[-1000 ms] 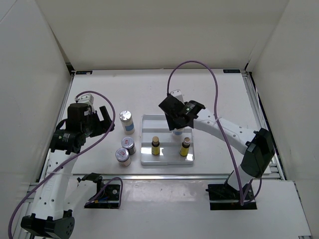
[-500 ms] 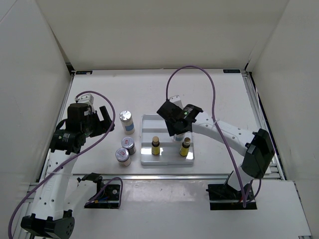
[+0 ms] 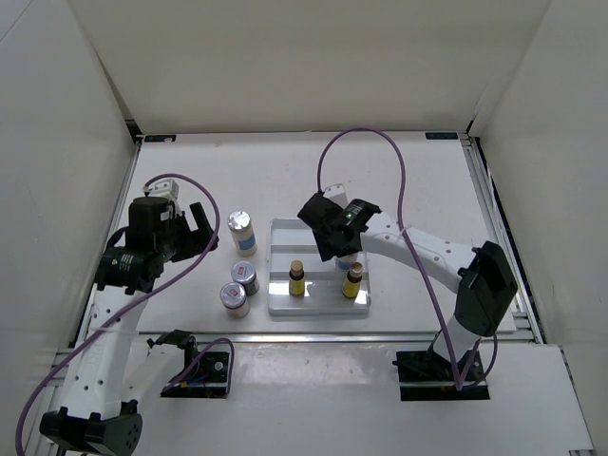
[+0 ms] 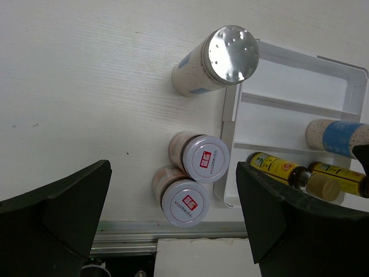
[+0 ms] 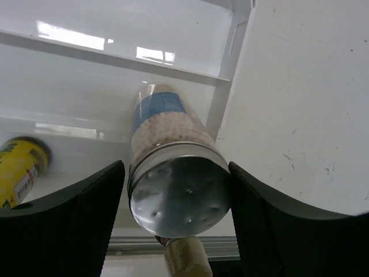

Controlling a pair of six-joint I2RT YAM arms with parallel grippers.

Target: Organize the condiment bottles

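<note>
Left claw (image 3: 201,228) hangs released with its fingers spread wide, on an arm bent over the table's left side, just left of three shaker jars standing on the table: a blue-labelled jar (image 3: 241,231) farther back, and a red-labelled jar (image 3: 246,276) beside a second red-labelled jar (image 3: 233,297) nearer. To their right, the white tray (image 3: 285,229) holds two yellow bottles (image 3: 296,277) upright in its near row. Reaching in low from the right, the right claw (image 5: 177,190) is opening around the silver lid of a fourth shaker jar (image 5: 158,118), which stands in the tray's middle row at its right end.
</note>
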